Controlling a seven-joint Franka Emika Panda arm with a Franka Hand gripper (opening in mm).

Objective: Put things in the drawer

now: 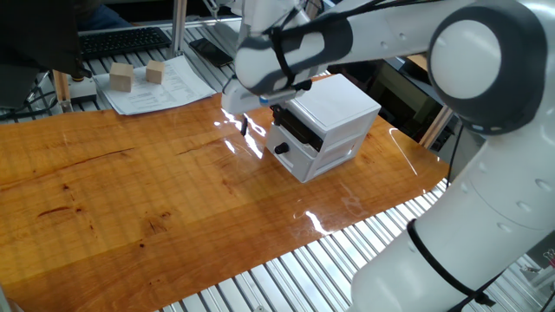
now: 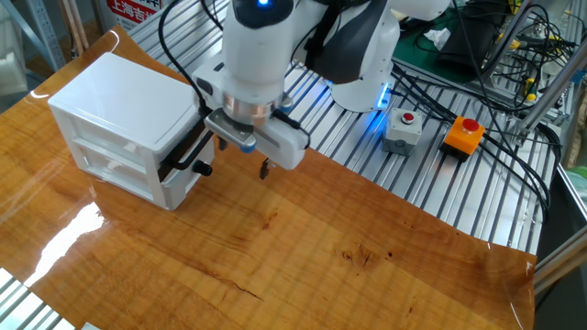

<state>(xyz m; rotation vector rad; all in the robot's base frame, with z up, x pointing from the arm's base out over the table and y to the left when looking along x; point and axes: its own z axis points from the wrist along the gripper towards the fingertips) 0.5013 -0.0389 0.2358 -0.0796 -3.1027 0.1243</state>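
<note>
The small white cabinet [image 1: 334, 113] [image 2: 115, 101] stands on the wooden table. Its upper black-fronted drawer [image 1: 297, 129] [image 2: 181, 154] sits slightly pulled out above the white lower drawer with the round black knob [image 1: 281, 148] [image 2: 204, 169]. My gripper [image 1: 250, 127] [image 2: 243, 156] hangs just in front of the drawer's front, well above the table. Its fingers stand apart with nothing between them, so it is open. One dark fingertip [image 2: 263, 170] points down at the wood. The drawer of the task is in view.
Two larger tan wooden blocks [image 1: 120, 78] [image 1: 154, 72] rest on papers [image 1: 165, 87] at the table's far left corner. A keyboard [image 1: 126, 41] lies behind them. Button boxes [image 2: 404, 128] [image 2: 463, 135] and cables sit on the metal rails beyond the table edge.
</note>
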